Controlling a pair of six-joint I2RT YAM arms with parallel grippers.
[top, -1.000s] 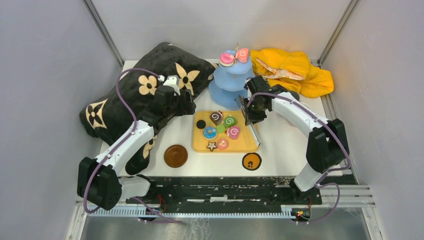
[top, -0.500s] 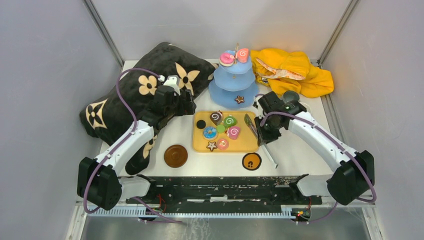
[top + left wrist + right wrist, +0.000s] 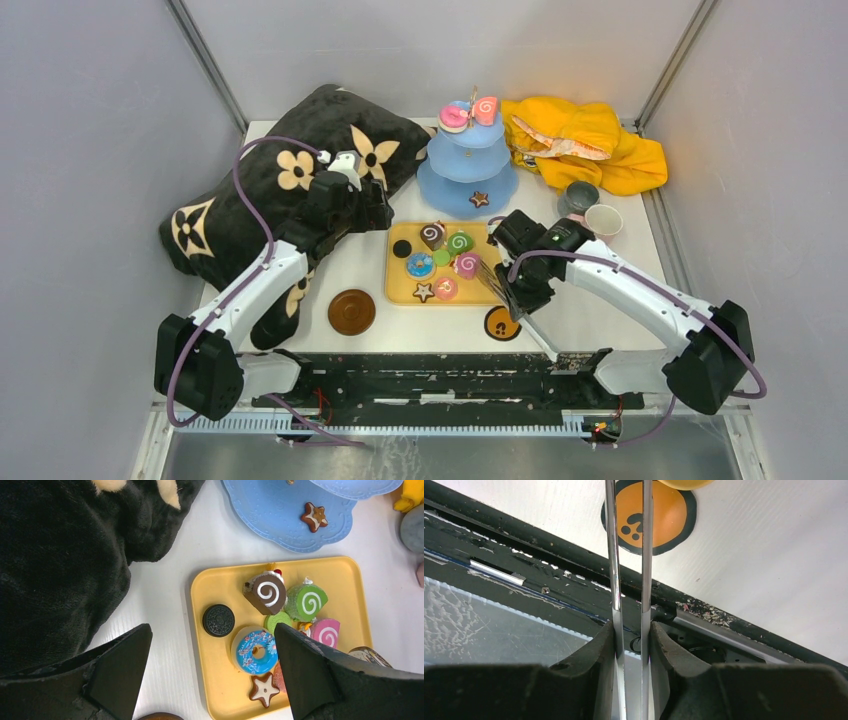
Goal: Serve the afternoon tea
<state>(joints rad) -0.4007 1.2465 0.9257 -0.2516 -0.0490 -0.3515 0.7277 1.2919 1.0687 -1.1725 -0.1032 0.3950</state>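
Note:
The light-blue three-tier stand [image 3: 467,165] holds pink sweets on its top tier [image 3: 470,113] and a star biscuit [image 3: 479,198] on its bottom tier. Several toy sweets lie on the yellow tray [image 3: 400,290]. The left wrist view shows a chocolate swirl roll [image 3: 267,591], a green roll [image 3: 309,601], a pink roll [image 3: 325,632], a blue doughnut [image 3: 256,650] and a star biscuit [image 3: 263,689]. My left gripper [image 3: 375,215] hangs open and empty over the tray's left edge [image 3: 212,630]. My right gripper [image 3: 520,290] is shut on the metal tongs [image 3: 647,555] by the tray's near right corner.
A grey mug [image 3: 578,197] and a pink cup [image 3: 603,220] stand right of the stand. A brown coaster [image 3: 351,311] and an orange-centred coaster [image 3: 503,323] lie near the front edge. A black flowered cushion [image 3: 270,190] fills the back left. A yellow cloth [image 3: 590,145] lies at the back right.
My right gripper has drawn back from the stand with the tongs to the tray's near right corner. A star biscuit now shows on the bottom tier. The left arm has not moved.

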